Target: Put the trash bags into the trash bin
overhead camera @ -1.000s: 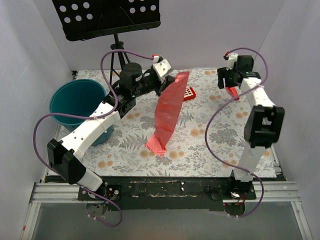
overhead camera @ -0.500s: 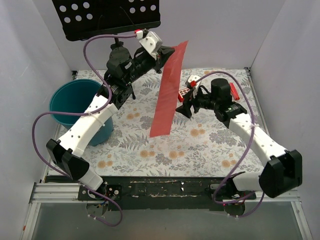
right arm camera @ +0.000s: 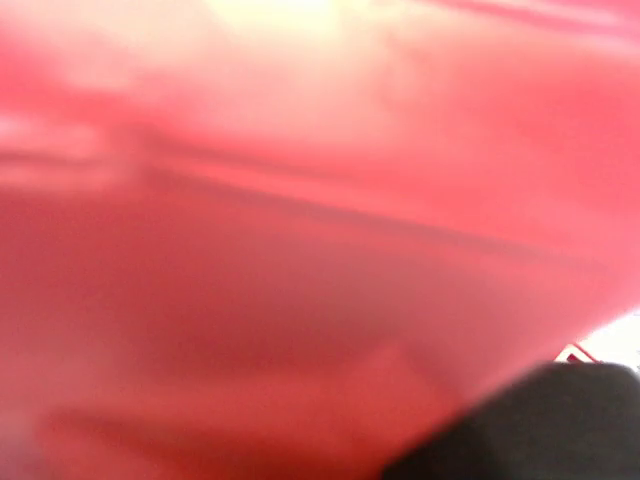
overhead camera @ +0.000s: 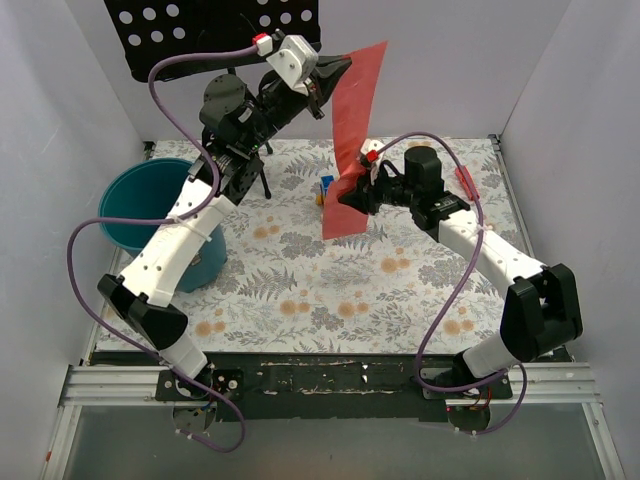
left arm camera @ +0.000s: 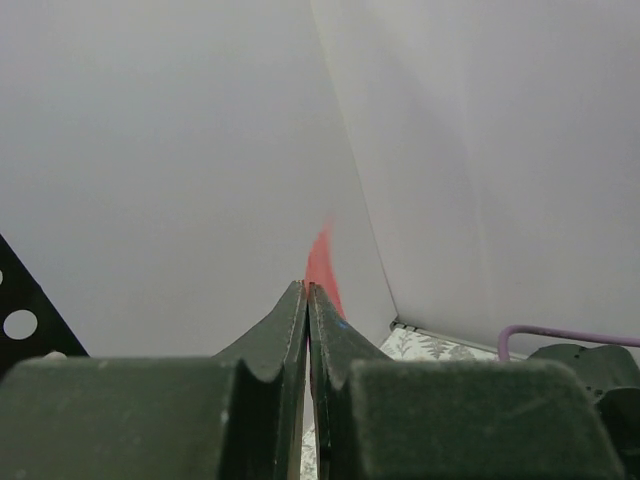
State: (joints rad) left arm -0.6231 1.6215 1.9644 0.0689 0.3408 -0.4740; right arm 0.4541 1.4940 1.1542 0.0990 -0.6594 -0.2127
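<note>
The trash bag (overhead camera: 355, 110), a thin pink-red film, hangs in the air over the back of the table, clear of the cloth. My left gripper (overhead camera: 328, 80) is raised high and shut on its top edge. In the left wrist view the jaws (left arm camera: 307, 290) are pressed together, with a sliver of red film (left arm camera: 322, 262) showing past them. My right gripper (overhead camera: 350, 197) is at the bag's lower end. The right wrist view is filled with blurred red film (right arm camera: 300, 250), with a dark finger showing at the lower right. The teal trash bin (overhead camera: 145, 200) stands at the left edge, behind the left arm.
A black perforated music stand (overhead camera: 215, 30) rises at the back left, close to the raised left arm. A small blue and yellow object (overhead camera: 326, 188) lies behind the bag, and a red stick (overhead camera: 466, 180) lies at the back right. White walls enclose the floral cloth (overhead camera: 300, 290).
The left arm has lifted the bag higher, so its lower end has left the table. The right arm has swung in from the back right to the bag's lower part.
</note>
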